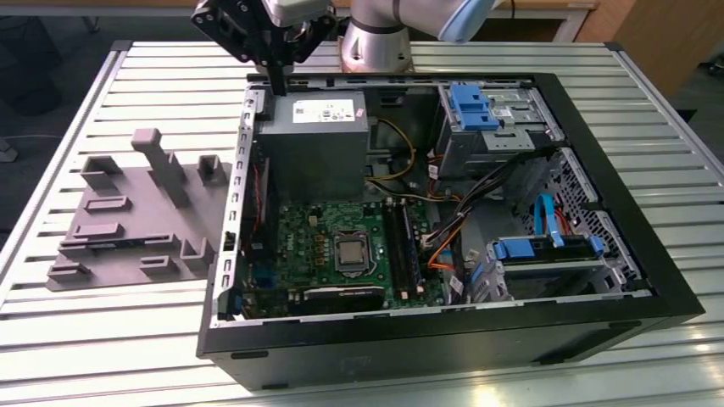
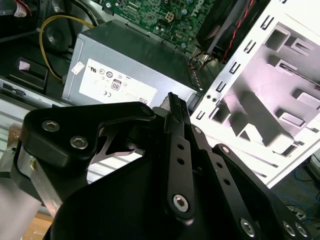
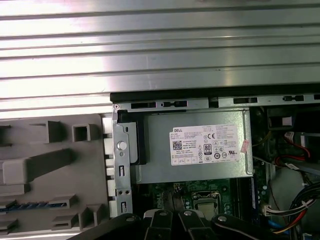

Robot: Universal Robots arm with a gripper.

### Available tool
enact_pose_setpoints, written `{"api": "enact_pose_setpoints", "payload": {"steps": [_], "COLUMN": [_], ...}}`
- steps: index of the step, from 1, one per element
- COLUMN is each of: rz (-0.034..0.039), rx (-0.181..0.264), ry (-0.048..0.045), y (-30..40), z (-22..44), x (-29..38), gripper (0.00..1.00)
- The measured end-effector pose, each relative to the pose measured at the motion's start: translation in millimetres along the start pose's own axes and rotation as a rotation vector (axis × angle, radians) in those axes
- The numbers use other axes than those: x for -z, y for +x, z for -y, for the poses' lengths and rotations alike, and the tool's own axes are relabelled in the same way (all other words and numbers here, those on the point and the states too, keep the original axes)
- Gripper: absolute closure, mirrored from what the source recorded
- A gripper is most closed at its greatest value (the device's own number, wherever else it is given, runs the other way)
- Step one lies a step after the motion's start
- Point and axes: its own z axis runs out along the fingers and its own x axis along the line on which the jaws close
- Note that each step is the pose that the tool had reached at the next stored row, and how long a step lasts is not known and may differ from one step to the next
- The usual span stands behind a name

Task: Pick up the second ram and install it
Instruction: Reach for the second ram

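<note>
In the exterior view, an open black metal computer case (image 1: pixel 453 326) lies on its side on a ribbed aluminium table (image 1: pixel 114 339); inside it are a grey box-shaped power supply (image 1: pixel 311 140), a green motherboard (image 1: pixel 305 237) and blue plastic drive-bay clips (image 1: pixel 470 106). A grey moulded holder (image 1: pixel 125 212) with upright posts and slots lies on the table just beside the case, on the exterior view's left; the black link-armed gripper (image 1: pixel 277 85) hangs above the far rim of the case, near the power supply's corner, its fingers pressed together into one thin point with nothing between them.

In the second wrist view the gripper (image 2: pixel 172 100) shows its fingers closed and empty; beyond the tip lie the power supply (image 2: pixel 130 55) with its white label, the motherboard (image 2: pixel 165 15) and the holder (image 2: pixel 260 115).

In the first wrist view the second ram (image 3: pixel 35 205), a long thin blue circuit-board stick, lies flat in a slot of the holder (image 3: pixel 50 160), outside the case and well apart from the gripper (image 3: pixel 172 210); the power supply (image 3: pixel 195 165) sits against the case wall, with the table's ribs (image 3: pixel 150 50) beyond it.
</note>
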Motion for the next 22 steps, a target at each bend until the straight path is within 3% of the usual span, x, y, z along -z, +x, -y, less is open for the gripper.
{"api": "enact_pose_setpoints", "payload": {"steps": [22], "rz": [-0.0001], "rx": [0.0], "ry": [0.0], "y": [4.8], "z": [0.4], "x": [-0.1], "gripper": [0.89]}}
